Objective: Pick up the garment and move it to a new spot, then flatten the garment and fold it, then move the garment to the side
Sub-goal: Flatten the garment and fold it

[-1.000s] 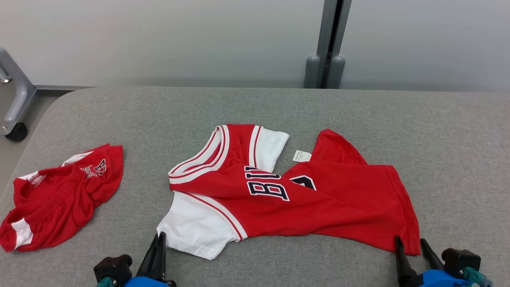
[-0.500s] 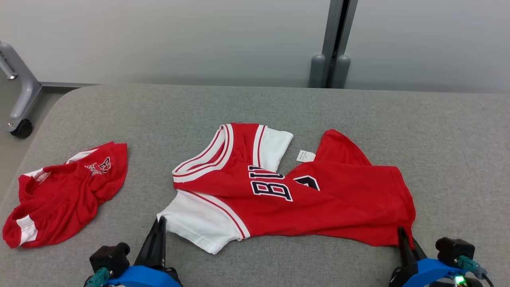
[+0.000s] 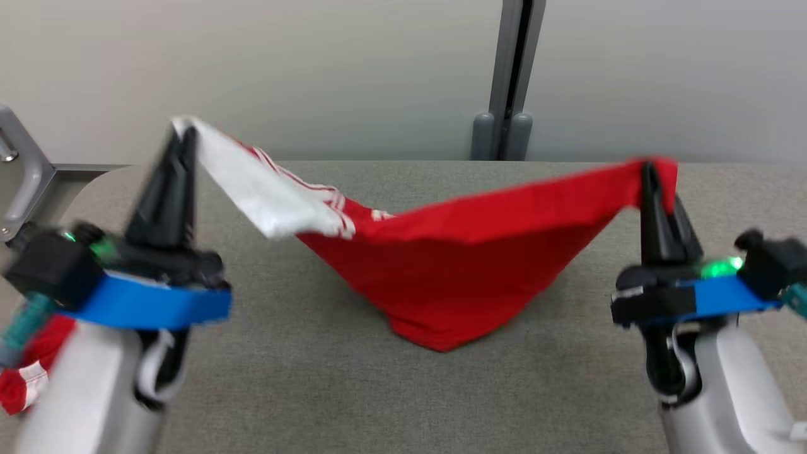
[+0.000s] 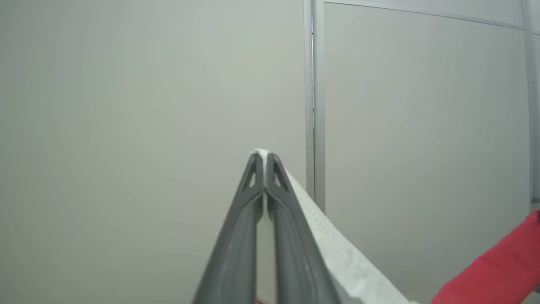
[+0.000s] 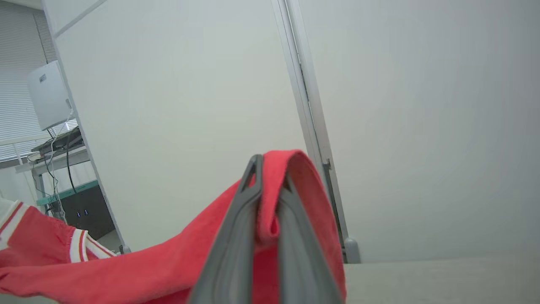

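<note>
Now the red jersey (image 3: 460, 265) hangs as a sagging triangle over the middle of the grey worktop (image 3: 302, 378), slung between both arms. The left gripper (image 3: 181, 132) is clamped on the tip of the white sleeve (image 3: 265, 189), towards the far left corner. In the left wrist view a mere sliver of white cloth sits pinched at the very fingertips. The right gripper (image 3: 649, 169) is clenched on the jersey's red edge near the far right side, and the right wrist view has the cloth looped over one finger. The lowest fold dips to the surface or just above it; which cannot be told.

The likely trouble is the left hold. So little sleeve is caught that pulling the arms apart to stretch the cloth could slip it free and drop that side in a heap. The body hangs bunched and doubled, so laying it down as it is would probably trap folds. A second red garment (image 3: 19, 384) lies at the near left corner, where a low sweep could drag it.
</note>
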Available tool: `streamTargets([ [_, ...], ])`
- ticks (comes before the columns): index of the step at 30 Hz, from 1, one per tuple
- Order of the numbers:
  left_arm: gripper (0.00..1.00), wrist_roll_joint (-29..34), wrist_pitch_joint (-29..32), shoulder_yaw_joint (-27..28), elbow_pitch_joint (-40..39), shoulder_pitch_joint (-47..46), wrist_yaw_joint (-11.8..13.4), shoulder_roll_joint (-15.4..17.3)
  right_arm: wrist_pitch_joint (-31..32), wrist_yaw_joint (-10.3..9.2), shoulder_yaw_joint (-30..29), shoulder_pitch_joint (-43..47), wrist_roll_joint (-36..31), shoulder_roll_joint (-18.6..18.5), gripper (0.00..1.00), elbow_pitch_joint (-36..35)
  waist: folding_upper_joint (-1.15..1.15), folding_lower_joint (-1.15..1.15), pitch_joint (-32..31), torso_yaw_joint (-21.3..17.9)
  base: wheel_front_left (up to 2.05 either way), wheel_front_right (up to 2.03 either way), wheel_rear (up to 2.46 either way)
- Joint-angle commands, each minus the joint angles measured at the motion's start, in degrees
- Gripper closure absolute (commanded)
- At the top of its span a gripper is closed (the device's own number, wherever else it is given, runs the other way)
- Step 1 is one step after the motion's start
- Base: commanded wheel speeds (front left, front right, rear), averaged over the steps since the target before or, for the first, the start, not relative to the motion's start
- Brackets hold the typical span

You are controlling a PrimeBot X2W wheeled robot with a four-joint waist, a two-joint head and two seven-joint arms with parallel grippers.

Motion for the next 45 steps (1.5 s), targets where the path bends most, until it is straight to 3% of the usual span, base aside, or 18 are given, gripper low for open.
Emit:
streamTargets([
  [1,1.0,0.4,0.0,-0.1,-1.5,-3.2,-0.1,1.9,0.0,0.01,0.7,-2.4,-0.8,-0.4,1.0,-1.9,0.0,0.0,-0.1,-0.3,0.0,0.0,0.0],
  [6,1.0,0.1,0.0,0.2,-4.3,-12.9,-0.1,7.5,4.1,0.01,1.6,-11.5,-0.4,-2.1,1.0,-9.1,0.0,0.0,0.3,-0.8,0.0,0.0,0.0],
  [11,1.0,-0.8,0.9,-1.8,-1.3,-22.0,-0.1,11.1,9.4,0.01,2.8,-20.5,-3.4,-5.2,1.0,-12.1,0.0,0.0,2.4,-0.8,0.0,0.0,0.0],
  [17,1.0,-3.6,2.0,-4.7,4.6,-30.4,-0.1,13.1,12.5,0.01,3.6,-30.2,-7.4,-4.6,1.0,-6.3,0.0,0.0,8.2,-1.2,0.0,0.0,0.0],
  [21,1.0,-3.4,1.2,-4.2,10.3,-36.5,-0.1,14.1,11.1,0.01,2.7,-38.6,-12.3,-3.1,1.0,-0.2,0.0,0.0,13.4,-1.6,0.0,0.0,0.0],
  [26,1.0,-2.7,0.0,0.1,16.7,-46.2,0.1,13.2,6.4,0.0,-1.0,-50.8,-19.2,-1.2,1.0,7.0,0.0,0.0,19.5,-2.3,0.0,0.0,0.0],
  [29,1.0,-2.7,-0.1,4.7,16.3,-49.8,0.0,11.6,3.9,0.01,-3.2,-56.2,-22.0,-0.4,1.0,10.3,0.0,0.0,22.2,-2.3,0.0,0.0,0.0],
  [33,1.0,-1.8,-0.1,7.2,13.9,-48.9,0.0,10.0,1.6,0.0,-6.9,-58.4,-23.8,-0.3,1.0,13.0,0.0,0.0,23.5,-2.1,0.0,0.0,0.0],
  [36,1.0,-2.0,-0.1,7.8,12.4,-44.5,-0.1,9.3,0.8,0.0,-8.7,-55.3,-24.2,-0.2,1.0,14.7,0.0,0.0,23.8,-1.8,0.0,0.0,0.0],
  [40,1.0,-3.0,-0.1,9.4,11.4,-34.4,-0.1,6.5,0.2,0.0,-8.8,-47.9,-22.0,-0.2,1.0,16.3,0.0,0.0,22.7,-1.3,0.0,0.0,0.0],
  [45,1.0,-3.2,-0.1,8.8,13.6,-16.2,0.0,1.7,-0.1,0.0,-8.4,-32.4,-17.3,-0.2,1.0,18.2,0.0,0.0,19.5,-1.2,0.0,0.0,0.0],
])
